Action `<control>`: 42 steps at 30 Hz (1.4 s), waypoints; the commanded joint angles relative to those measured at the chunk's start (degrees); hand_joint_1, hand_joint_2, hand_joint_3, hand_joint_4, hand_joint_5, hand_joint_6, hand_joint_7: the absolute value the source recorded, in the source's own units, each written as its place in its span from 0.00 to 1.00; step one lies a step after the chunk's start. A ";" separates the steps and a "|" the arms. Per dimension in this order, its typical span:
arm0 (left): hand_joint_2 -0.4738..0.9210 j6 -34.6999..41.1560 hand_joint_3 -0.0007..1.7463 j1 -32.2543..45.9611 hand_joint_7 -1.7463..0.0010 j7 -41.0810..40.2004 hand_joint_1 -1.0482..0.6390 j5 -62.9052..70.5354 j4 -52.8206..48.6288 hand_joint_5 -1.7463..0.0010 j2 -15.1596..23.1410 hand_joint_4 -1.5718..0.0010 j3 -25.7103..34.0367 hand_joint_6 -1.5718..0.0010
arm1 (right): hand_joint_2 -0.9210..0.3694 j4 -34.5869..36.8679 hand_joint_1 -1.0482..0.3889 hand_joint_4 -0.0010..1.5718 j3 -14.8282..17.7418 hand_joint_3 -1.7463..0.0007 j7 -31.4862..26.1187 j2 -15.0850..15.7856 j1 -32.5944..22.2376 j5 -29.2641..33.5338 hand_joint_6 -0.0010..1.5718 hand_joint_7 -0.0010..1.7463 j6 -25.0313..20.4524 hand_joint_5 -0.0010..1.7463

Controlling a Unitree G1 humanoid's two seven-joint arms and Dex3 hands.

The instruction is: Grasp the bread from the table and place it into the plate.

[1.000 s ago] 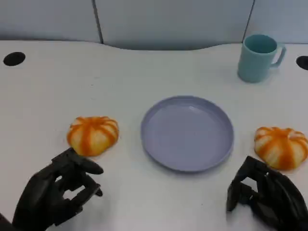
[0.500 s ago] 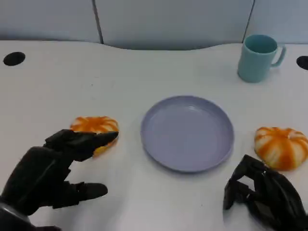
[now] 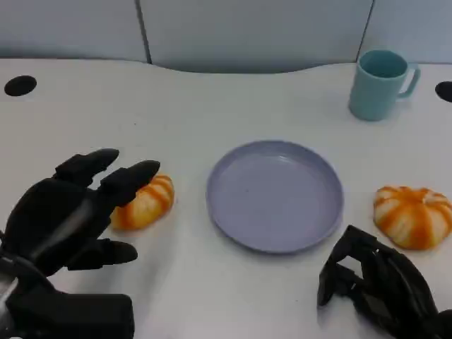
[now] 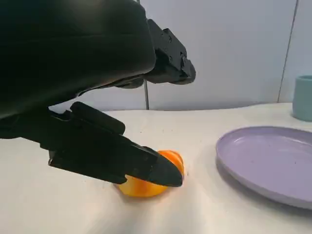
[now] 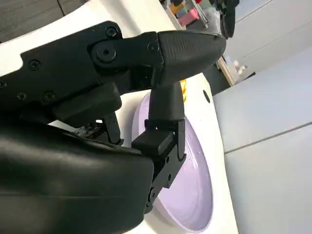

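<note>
Left hand (image 3: 67, 212) spread and holding nothing above orange bread (image 3: 145, 201) on white counter (image 3: 191, 106), poised to grasp; lavender plate (image 3: 275, 194) just right; right hand (image 3: 378, 286) curled on nothing, near second bread (image 3: 413, 215).

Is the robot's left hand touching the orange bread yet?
Cannot tell. In the head view the left hand overlaps the bread; in the left wrist view a finger hides the bread, so no gap or contact shows plainly.
</note>
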State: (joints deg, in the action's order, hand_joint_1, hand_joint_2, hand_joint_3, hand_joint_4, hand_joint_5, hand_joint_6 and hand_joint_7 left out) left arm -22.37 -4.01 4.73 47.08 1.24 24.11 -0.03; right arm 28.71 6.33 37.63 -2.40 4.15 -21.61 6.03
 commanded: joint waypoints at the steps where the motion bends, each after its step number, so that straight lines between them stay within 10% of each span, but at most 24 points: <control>1: 0.99 3.60 0.00 -0.61 1.00 1.94 0.24 0.23 1.76 0.93 2.35 0.95 -2.28 0.87 | 0.00 -0.05 0.34 0.45 0.20 0.78 -0.86 0.79 0.05 0.24 0.39 0.86 -0.65 1.00; 42: 1.00 15.32 0.00 -20.91 1.00 0.83 0.24 -1.12 -24.65 0.96 0.83 0.98 -18.65 0.91 | 0.00 -7.42 0.33 0.45 -0.92 0.78 -1.54 1.63 -4.94 -0.41 0.38 0.88 -4.35 1.00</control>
State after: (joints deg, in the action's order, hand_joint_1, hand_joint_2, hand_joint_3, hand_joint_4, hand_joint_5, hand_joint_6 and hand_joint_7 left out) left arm -8.19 -23.40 6.04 46.03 -21.86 24.85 -17.87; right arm 22.16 5.07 35.67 -2.11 -0.16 -21.62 2.33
